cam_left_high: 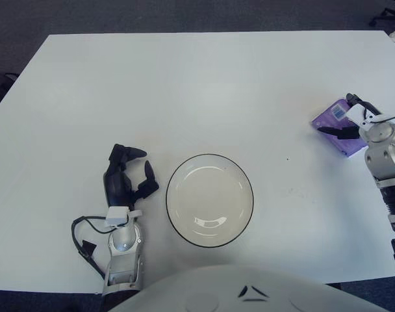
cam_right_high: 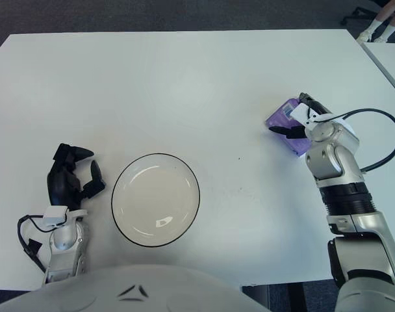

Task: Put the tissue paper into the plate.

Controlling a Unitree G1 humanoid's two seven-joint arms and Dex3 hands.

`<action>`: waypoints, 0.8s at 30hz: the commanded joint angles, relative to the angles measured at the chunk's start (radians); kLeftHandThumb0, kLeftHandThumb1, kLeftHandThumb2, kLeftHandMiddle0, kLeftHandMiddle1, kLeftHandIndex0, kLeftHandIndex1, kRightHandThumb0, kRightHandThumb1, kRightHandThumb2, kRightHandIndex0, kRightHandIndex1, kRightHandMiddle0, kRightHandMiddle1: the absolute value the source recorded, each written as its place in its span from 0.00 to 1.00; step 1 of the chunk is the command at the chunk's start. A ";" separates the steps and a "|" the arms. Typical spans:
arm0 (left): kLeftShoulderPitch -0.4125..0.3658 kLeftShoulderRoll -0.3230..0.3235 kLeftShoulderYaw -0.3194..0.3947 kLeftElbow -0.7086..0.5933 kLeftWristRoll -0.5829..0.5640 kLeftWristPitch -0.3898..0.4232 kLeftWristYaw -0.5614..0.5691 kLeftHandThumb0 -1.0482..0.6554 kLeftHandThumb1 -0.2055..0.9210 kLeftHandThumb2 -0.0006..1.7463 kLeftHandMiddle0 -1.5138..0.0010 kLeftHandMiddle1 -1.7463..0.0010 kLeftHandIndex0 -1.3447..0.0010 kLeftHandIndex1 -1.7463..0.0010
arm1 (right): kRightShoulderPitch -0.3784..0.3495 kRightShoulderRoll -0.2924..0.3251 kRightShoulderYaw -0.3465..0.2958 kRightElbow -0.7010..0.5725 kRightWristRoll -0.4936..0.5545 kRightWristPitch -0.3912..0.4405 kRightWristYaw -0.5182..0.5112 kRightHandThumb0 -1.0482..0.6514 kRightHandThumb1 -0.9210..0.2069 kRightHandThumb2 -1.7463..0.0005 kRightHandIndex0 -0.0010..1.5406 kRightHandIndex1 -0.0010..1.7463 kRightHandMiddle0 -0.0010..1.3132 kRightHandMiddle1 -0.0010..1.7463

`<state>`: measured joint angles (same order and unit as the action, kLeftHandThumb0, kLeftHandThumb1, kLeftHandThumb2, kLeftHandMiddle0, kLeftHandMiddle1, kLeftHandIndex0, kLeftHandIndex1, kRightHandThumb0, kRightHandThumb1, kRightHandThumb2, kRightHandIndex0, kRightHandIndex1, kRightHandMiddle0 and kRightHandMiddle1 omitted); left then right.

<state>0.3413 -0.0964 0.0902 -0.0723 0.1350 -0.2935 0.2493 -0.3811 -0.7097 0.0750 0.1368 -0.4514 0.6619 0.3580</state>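
A small purple tissue pack (cam_left_high: 332,119) lies near the table's right edge. My right hand (cam_right_high: 286,113) is over it, one black finger across its near side and another at its far edge, open around the pack. A white plate (cam_left_high: 210,221) with a dark rim stands empty at the front middle of the table, well to the left of the pack. My left hand (cam_left_high: 128,173) shows just left of the plate, idle, fingers relaxed and holding nothing.
The white table (cam_left_high: 184,91) runs wide and bare behind the plate. A black cable (cam_left_high: 84,237) loops beside my left forearm. A cable (cam_right_high: 379,140) also arcs off my right wrist by the table's right edge.
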 commanded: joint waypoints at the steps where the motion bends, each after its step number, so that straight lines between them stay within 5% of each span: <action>1: 0.049 0.000 0.007 0.039 0.008 0.038 0.008 0.35 0.52 0.72 0.26 0.00 0.58 0.00 | 0.120 0.110 -0.003 0.143 0.106 -0.047 0.015 0.13 0.26 0.65 0.01 0.01 0.00 0.00; 3: 0.051 0.000 0.007 0.039 0.006 0.033 0.007 0.35 0.52 0.72 0.26 0.00 0.58 0.00 | 0.120 0.134 -0.042 0.205 0.132 -0.092 -0.007 0.20 0.36 0.54 0.00 0.34 0.00 0.04; 6: 0.052 0.001 0.008 0.039 0.003 0.029 0.005 0.35 0.52 0.71 0.26 0.00 0.59 0.00 | 0.110 0.154 -0.067 0.252 0.144 -0.119 -0.020 0.27 0.45 0.45 0.06 0.71 0.00 0.26; 7: 0.052 0.000 0.008 0.039 0.003 0.030 0.006 0.35 0.52 0.71 0.26 0.00 0.59 0.00 | 0.105 0.161 -0.071 0.264 0.146 -0.123 -0.024 0.28 0.46 0.44 0.09 0.77 0.00 0.35; 9: 0.053 -0.001 0.009 0.038 0.003 0.031 0.007 0.35 0.52 0.71 0.27 0.00 0.59 0.00 | 0.092 0.175 -0.072 0.312 0.145 -0.151 -0.038 0.32 0.50 0.38 0.17 0.91 0.00 0.69; 12: 0.053 -0.001 0.010 0.037 0.002 0.030 0.006 0.35 0.52 0.71 0.27 0.00 0.59 0.00 | 0.082 0.184 -0.069 0.359 0.135 -0.186 -0.053 0.68 0.44 0.36 0.27 0.97 0.03 0.90; 16: 0.054 0.000 0.009 0.036 0.002 0.028 0.003 0.35 0.52 0.71 0.27 0.00 0.59 0.00 | 0.091 0.184 -0.065 0.352 0.123 -0.190 -0.066 0.63 0.48 0.32 0.32 0.99 0.30 0.91; 24: 0.057 0.004 0.007 0.034 0.000 0.023 -0.002 0.34 0.50 0.73 0.27 0.00 0.57 0.00 | 0.089 0.192 -0.061 0.389 0.130 -0.225 -0.088 0.61 0.64 0.19 0.45 1.00 0.43 0.91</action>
<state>0.3530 -0.0948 0.0934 -0.0786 0.1345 -0.2993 0.2496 -0.4154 -0.6426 -0.0507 0.4060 -0.3750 0.4070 0.2164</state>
